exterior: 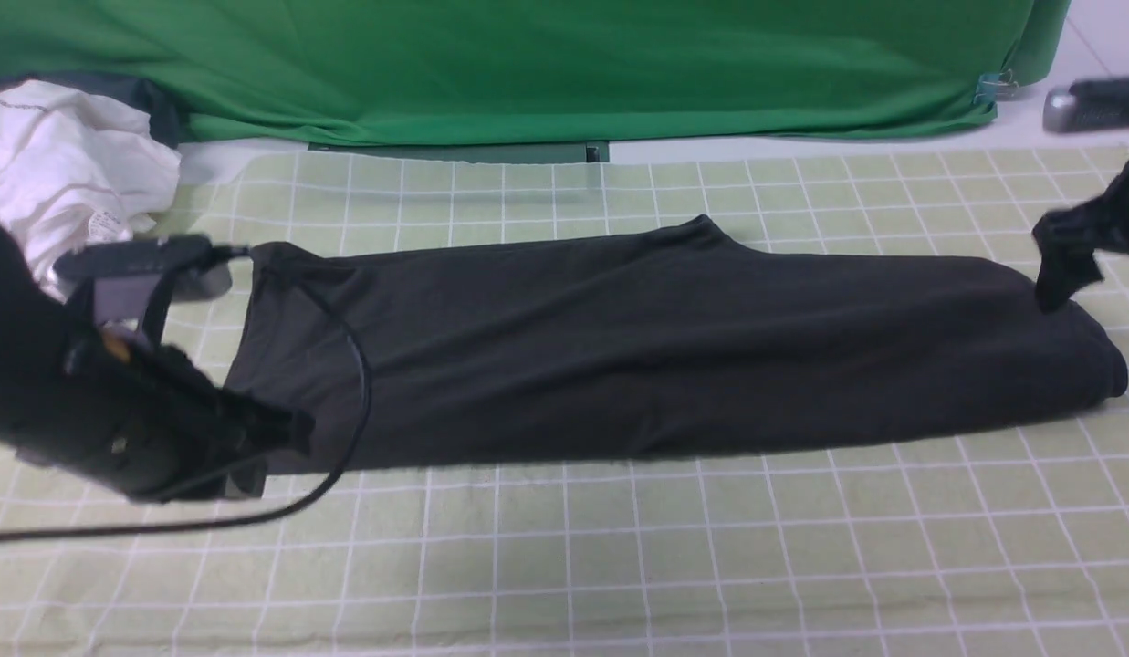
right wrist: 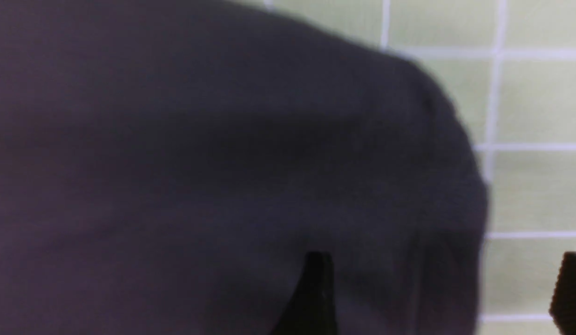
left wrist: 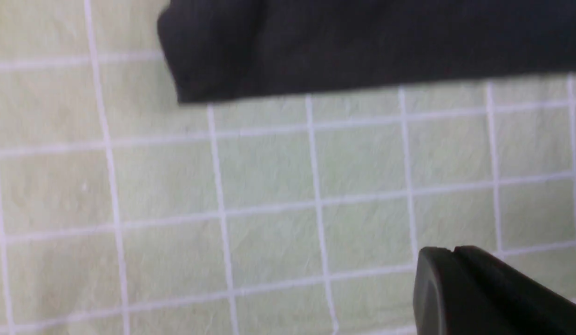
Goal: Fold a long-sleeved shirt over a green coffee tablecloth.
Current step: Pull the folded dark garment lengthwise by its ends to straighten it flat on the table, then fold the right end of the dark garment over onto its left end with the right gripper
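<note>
Looming largest at the near left of the front view, the left gripper hangs low beside the left end of the long-sleeved shirt, a thin black cable looping from it over the dark fabric. Its wrist camera shows the two fingers pressed together with only a hairline seam between them, pinching nothing, poised over bare squares of the green coffee tablecloth just short of the shirt's corner.

The shirt lies folded into one long black band, stretched from left to right across the middle of the pale checked tablecloth.

At the far right, the right gripper stands over the band's right end with its jaws spread wide. Seen from its own wrist, one finger shows against the dark cloth while the other sits out over the pale grid; nothing is clamped between them, and whether either tip touches fabric cannot be told.

Behind, a crumpled white garment rests at the back left before a deep-green fabric sheet.
</note>
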